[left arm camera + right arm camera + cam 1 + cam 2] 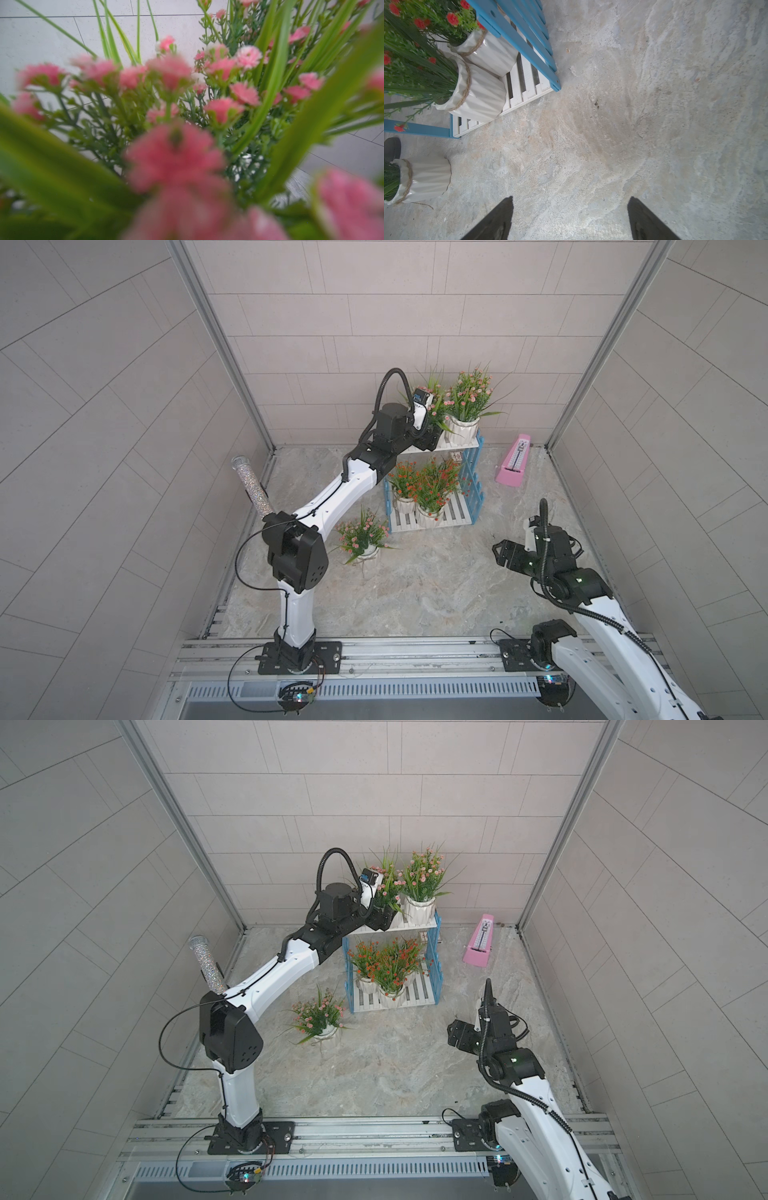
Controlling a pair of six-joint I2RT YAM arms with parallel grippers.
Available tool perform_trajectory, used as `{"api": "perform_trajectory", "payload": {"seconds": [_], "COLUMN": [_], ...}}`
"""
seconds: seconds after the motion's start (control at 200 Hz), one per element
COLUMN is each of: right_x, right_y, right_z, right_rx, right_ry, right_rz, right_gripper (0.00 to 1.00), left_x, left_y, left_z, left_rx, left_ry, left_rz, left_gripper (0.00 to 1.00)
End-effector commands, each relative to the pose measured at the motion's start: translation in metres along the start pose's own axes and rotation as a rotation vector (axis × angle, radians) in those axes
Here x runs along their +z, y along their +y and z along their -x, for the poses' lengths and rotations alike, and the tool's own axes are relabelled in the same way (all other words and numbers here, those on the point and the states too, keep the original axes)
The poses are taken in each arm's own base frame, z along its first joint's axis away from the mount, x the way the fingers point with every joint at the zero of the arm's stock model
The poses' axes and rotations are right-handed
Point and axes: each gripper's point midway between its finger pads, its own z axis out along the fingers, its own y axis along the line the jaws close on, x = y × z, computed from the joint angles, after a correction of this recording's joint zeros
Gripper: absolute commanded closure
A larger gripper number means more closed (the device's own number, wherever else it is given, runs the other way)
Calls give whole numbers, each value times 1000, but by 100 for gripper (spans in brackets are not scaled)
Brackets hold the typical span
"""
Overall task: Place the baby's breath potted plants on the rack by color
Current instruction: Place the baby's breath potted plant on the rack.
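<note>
Gently seat the pink-blossomed white-potted plant (387,884) upright atop the blue-fenced slatted rack (432,952); left gripper (384,919) open or gripping, cannot tell

The pots (483,97) look glossy and ribbed with rough twine collars (468,83), the rack (550,77) painted matt, the tabletop (654,124) mottled stone.

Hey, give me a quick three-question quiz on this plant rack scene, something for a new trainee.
1. True or false: the right gripper is holding a pot.
2. Which blossom colour stands on the rack's upper shelf? A pink, B orange-red, C white.
3. Fill in: the pink baby's breath plant that is off the rack stands on the ____.
Key: 1 false, its jaws are open and empty; 2 A; 3 tabletop.
</note>
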Motion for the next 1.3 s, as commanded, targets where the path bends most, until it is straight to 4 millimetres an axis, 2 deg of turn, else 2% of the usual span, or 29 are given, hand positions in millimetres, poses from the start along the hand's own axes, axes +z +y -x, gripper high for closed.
{"api": "perform_trajectory", "payload": {"seconds": [0.0, 0.325, 0.55, 1.021, 1.181, 1.296], "right_x": [1, 1, -1, -3, -4, -4], "right_y": [-4, -2, -2, -1, -1, 1], "right_z": [-2, -2, -1, 1, 2, 2], "right_rx": [-9, -17, -16, -19, -20, -24], "right_ry": [-7, -7, -17, -30, -36, -35], "right_rz": [-14, -7, -4, -1, -2, 6], "right_gripper": [12, 11, 8, 6, 3, 2], "left_x": [-7, -6, -19, -63, -85, -111], "left_y": [-6, -11, -8, -20, -15, 2], "left_z": [48, 49, 63, 100, 108, 109], "left_rx": [29, 41, 64, 54, 6, -50], "left_ry": [-137, -125, -149, -229, -259, -283], "left_rz": [-12, -15, 9, -49, -62, -48], "left_gripper": [13, 2, 0, 0, 0, 0]}}
